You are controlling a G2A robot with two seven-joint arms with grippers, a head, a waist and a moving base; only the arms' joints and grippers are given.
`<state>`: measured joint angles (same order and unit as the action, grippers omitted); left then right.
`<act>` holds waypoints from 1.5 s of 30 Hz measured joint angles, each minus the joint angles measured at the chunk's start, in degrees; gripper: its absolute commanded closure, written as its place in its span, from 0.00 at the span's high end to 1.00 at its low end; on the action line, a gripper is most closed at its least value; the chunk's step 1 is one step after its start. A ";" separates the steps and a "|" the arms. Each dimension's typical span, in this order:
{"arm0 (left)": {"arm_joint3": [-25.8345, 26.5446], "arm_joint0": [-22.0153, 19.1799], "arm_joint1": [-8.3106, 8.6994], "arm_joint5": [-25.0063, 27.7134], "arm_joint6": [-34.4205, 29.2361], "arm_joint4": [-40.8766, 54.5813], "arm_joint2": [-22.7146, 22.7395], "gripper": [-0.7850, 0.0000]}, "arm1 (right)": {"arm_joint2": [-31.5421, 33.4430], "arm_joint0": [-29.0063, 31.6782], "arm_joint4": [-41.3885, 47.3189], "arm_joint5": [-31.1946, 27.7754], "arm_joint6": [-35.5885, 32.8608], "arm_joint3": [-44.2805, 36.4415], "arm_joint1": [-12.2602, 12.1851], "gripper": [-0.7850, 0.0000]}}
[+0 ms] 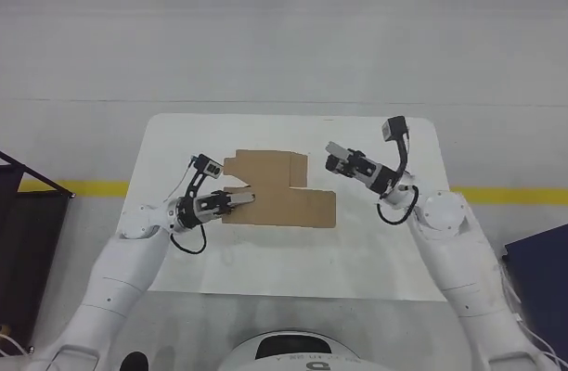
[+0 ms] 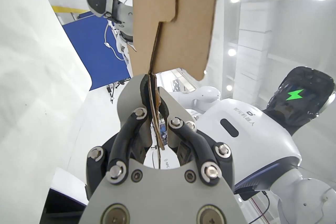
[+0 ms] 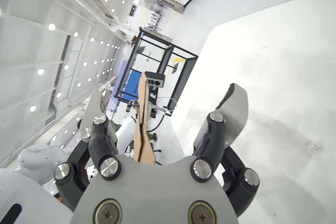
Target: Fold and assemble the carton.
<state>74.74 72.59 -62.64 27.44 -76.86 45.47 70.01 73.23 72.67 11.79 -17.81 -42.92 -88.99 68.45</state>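
Note:
A flat brown carton is held above the middle of the white table, its flaps unfolded. My left gripper is shut on the carton's left edge; in the left wrist view the cardboard runs edge-on between the pinching fingers. My right gripper stands open just off the carton's upper right corner, apart from it. In the right wrist view the carton shows edge-on between the spread fingers, farther off.
A yellow floor line runs behind the table. A dark frame stands at the left and a blue object at the right, both off the table.

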 measured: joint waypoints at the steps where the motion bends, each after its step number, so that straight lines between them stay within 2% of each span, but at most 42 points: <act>1: 0.01 -0.11 -0.04 0.00 0.00 -0.32 -0.35 0.00 | -0.29 0.01 0.83 -0.18 -0.62 -0.09 0.03 0.79; 10: 0.35 -1.12 -0.11 -0.23 -0.23 0.20 -1.38 0.00 | -3.37 -0.19 1.97 -0.31 -5.73 0.58 0.06 0.66; 14: 0.53 -0.91 0.01 -0.43 -0.43 0.43 -1.17 0.00 | -3.23 0.07 4.15 -0.86 -8.08 0.72 -0.10 0.49; 17: 0.61 -0.85 0.03 -0.42 -0.42 0.13 -1.42 0.00 | -2.80 0.27 5.84 -1.25 -9.43 0.74 -0.26 0.40; 25: 0.79 -0.98 0.16 -0.75 -0.75 -0.11 -1.86 0.00 | -3.00 0.49 6.32 -1.39 -11.73 -0.04 -0.60 0.38; 29: 0.99 -0.84 0.22 -0.79 -0.79 -0.09 -2.02 0.00 | -3.78 0.16 5.91 -1.08 -12.02 -0.18 -0.62 0.34; 31: 1.13 -0.75 0.27 -0.83 -0.83 -0.05 -2.06 0.00 | -4.15 -0.13 5.66 -0.97 -12.02 -0.06 -0.61 0.29; 34: 1.36 -0.59 0.35 -1.06 -1.07 0.28 -2.05 0.00 | -4.56 -0.53 5.22 -0.79 -11.87 0.23 -0.63 0.16; 37: 1.52 -0.46 0.42 -1.37 -1.37 0.74 -1.96 0.00 | -4.80 -0.81 5.20 -0.70 -12.05 0.44 -0.68 0.00; 42: 1.65 -0.41 0.45 -1.59 -1.59 0.82 -2.11 0.00 | -5.01 -1.11 5.32 -0.55 -12.45 0.70 -0.79 0.00; 43: 1.57 -0.41 0.44 -1.53 -1.54 0.97 -2.11 0.80 | -5.03 -1.16 5.39 -0.58 -12.58 0.80 -0.82 0.00; 44: 1.42 -0.42 0.42 -1.38 -1.39 1.25 -2.07 1.00 | -5.02 -1.20 5.47 -0.60 -12.74 0.95 -0.85 0.00; 45: 1.16 -0.50 0.38 -1.16 -1.17 1.70 -1.94 1.00 | -4.95 -1.24 5.72 -0.59 -13.00 1.23 -0.89 0.00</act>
<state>75.90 72.09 -62.25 26.28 -78.03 47.17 68.07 68.28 71.43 17.51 -18.39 -55.93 -87.76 67.56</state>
